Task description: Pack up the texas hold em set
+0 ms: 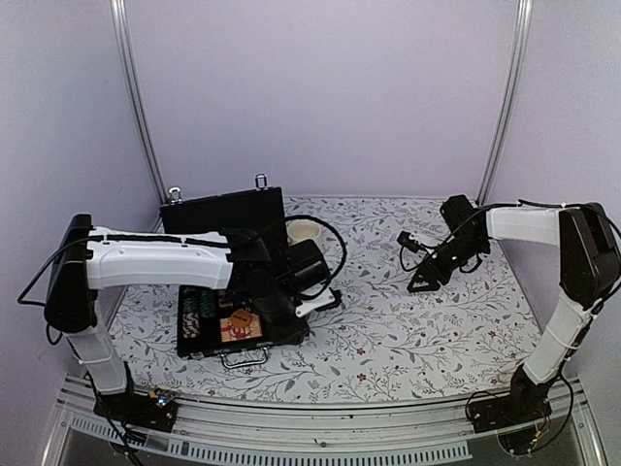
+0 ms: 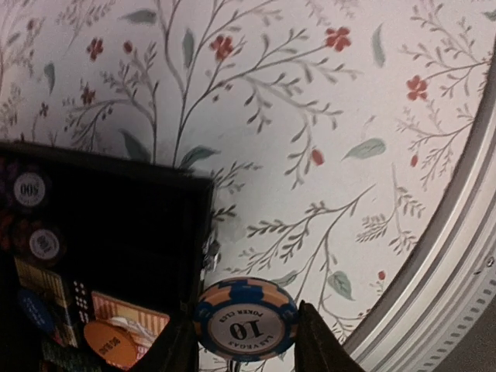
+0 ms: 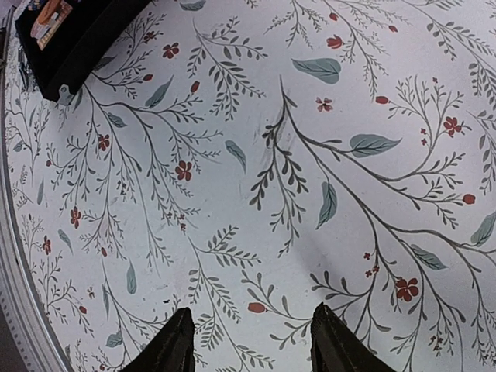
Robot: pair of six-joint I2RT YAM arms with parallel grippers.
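1. Top view: I see the black case (image 1: 223, 216) standing open on the left of the floral table (image 1: 437, 330), with its lid upright.
2. Left wrist: my left gripper (image 2: 246, 345) is clamped on a blue-and-orange poker chip (image 2: 246, 318) at the case's right edge.
3. Right wrist: my right gripper (image 3: 248, 341) hangs above the table, well apart from the case, with its fingers apart and nothing between them.

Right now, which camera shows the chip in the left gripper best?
Left wrist: the blue-and-orange chip sits close up between the fingers, its 10 readable. From the top, the left arm hides it. The right wrist shows only the case corner.
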